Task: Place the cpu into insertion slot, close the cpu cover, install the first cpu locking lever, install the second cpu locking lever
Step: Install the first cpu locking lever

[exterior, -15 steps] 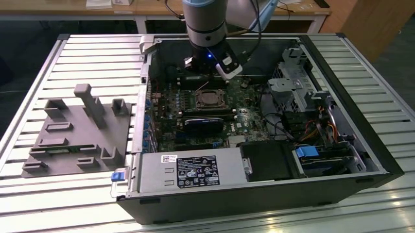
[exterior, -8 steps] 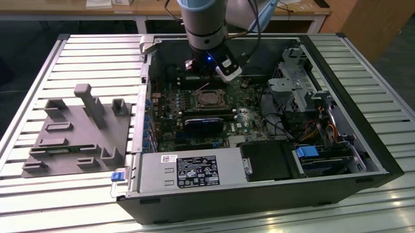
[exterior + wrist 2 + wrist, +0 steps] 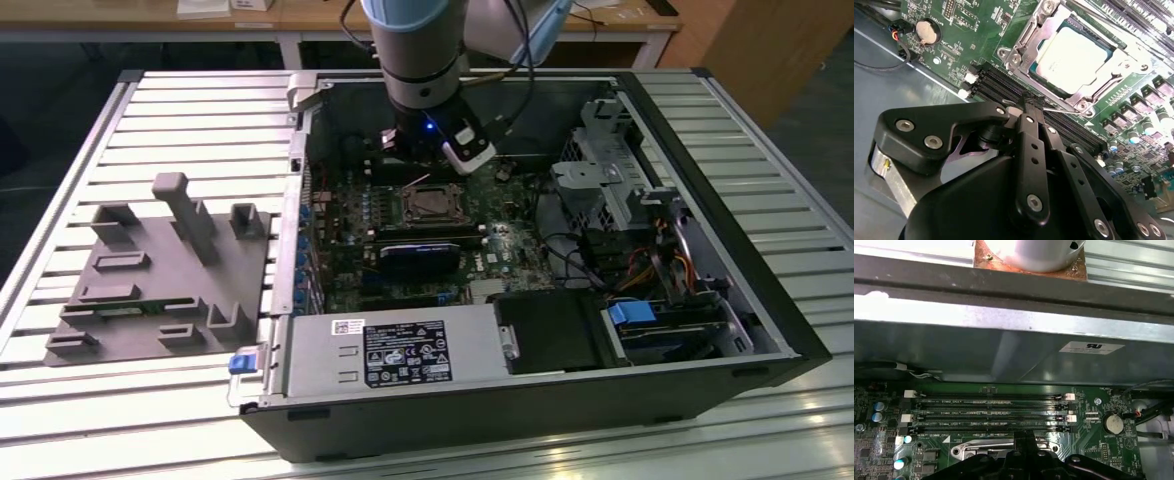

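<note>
Slatted metal counter (image 3: 134, 400) carries the open computer case (image 3: 534, 410), lying on its side. On my screen the arm (image 3: 416, 50) stands vertical, reaching down into the case with its wrist over the green board. Its fingers (image 3: 1030, 112) are drawn together, with their tips at a thin wire lever (image 3: 1066, 109) along the insertion slot (image 3: 1013, 59) edge beside the memory slots (image 3: 999, 85); I cannot tell whether they pinch it. Just beyond, the cpu (image 3: 1074, 52) sits in the slot, and the cpu cover (image 3: 1026, 32) lies flat around it. A grey fixture (image 3: 160, 280) rests at the exterior view's left, and wooden desks (image 3: 320, 15) stand at the back.
</note>
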Available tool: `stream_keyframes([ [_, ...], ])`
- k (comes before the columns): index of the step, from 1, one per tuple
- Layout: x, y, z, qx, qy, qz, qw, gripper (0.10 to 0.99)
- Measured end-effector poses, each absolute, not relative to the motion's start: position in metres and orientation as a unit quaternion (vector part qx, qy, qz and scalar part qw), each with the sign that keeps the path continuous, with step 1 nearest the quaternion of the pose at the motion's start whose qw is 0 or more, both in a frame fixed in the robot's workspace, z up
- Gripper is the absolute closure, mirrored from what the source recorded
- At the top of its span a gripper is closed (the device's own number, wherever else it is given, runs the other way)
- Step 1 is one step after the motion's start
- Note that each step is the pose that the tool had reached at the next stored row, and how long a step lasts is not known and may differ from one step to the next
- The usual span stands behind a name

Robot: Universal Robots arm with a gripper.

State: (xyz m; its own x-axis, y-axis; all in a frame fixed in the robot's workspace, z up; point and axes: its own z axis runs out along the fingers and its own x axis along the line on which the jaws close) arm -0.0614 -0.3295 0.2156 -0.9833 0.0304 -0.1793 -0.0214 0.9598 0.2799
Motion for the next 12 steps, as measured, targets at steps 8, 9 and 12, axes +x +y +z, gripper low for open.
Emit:
stream_keyframes([
  [8, -0.0614, -0.3217, 0.2128, 0.007, 0.986, 0.138, 0.092, 0.984],
  [9, -0.0614, -0.3209, 0.2124, 0.008, 0.986, 0.137, 0.092, 0.984],
  [12, -0.0614, -0.3189, 0.2114, 0.011, 0.987, 0.133, 0.093, 0.984],
])
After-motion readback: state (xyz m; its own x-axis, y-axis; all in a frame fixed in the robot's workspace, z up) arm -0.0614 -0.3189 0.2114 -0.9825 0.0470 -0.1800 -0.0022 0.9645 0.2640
